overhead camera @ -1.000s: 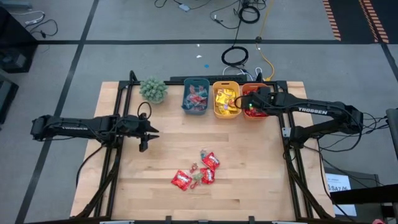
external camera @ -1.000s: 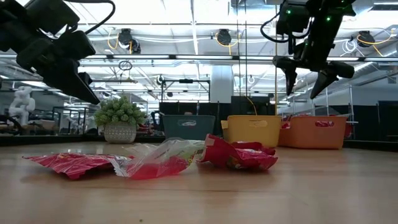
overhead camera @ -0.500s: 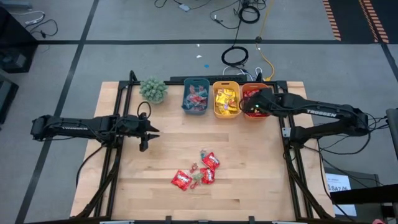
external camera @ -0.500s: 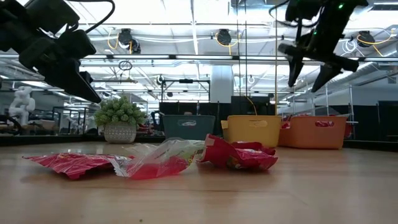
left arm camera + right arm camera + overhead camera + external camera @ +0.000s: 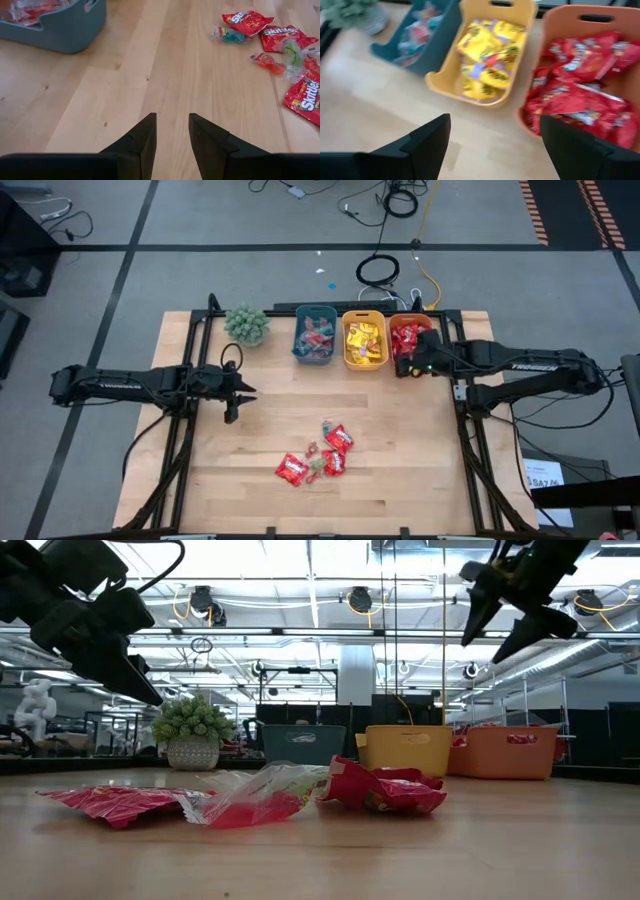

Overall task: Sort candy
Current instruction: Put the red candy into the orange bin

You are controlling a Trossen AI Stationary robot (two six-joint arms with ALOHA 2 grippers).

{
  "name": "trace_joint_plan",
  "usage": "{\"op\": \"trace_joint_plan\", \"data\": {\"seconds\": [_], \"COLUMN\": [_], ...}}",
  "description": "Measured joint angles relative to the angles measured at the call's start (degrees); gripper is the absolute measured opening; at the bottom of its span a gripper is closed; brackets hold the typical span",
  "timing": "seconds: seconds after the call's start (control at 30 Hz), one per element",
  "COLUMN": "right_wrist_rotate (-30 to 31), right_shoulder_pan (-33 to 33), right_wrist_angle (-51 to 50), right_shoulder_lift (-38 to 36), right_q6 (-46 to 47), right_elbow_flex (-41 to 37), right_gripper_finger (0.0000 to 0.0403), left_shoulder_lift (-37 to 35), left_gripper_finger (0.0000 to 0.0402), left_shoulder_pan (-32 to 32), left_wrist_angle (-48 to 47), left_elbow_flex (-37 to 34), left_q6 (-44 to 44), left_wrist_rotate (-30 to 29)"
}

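Orange bin [image 5: 404, 338]: right gripper [image 5: 407, 366] pulled back, open.

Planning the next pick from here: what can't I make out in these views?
- Teal bin: left wrist view cuts it off at the edge; contents mostly hidden.
- Bin contents: low view shows only the walls of the yellow bin and orange bin.
- Small loose candies: too small in the high view to tell colours.

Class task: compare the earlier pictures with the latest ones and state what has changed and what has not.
The right gripper, open and empty, drew back from over the orange bin to just in front of it. The left gripper, the loose candy on the table and the other bins stayed put.
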Motion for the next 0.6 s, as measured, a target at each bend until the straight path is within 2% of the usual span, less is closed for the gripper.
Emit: {"op": "trace_joint_plan", "data": {"seconds": [0.3,0.6], "right_wrist_rotate": [0.4,0.2], "right_shoulder_pan": [8.6,14.6], "right_wrist_angle": [5.8,20.6], "right_shoulder_lift": [2.4,9.4], "right_q6": [-1.6,-9.9], "right_elbow_flex": [0.0,0.0], "right_gripper_finger": [0.0298,0.0298], "left_shoulder_lift": [0.0,0.0], "left_gripper_finger": [0.0123,0.0123], "left_shoulder_pan": [0.0,0.0], "left_wrist_angle": [0.0,0.0], "left_elbow_flex": [0.0,0.0], "left_q6": [0.0,-0.1], "left_wrist_rotate": [0.0,0.0]}}
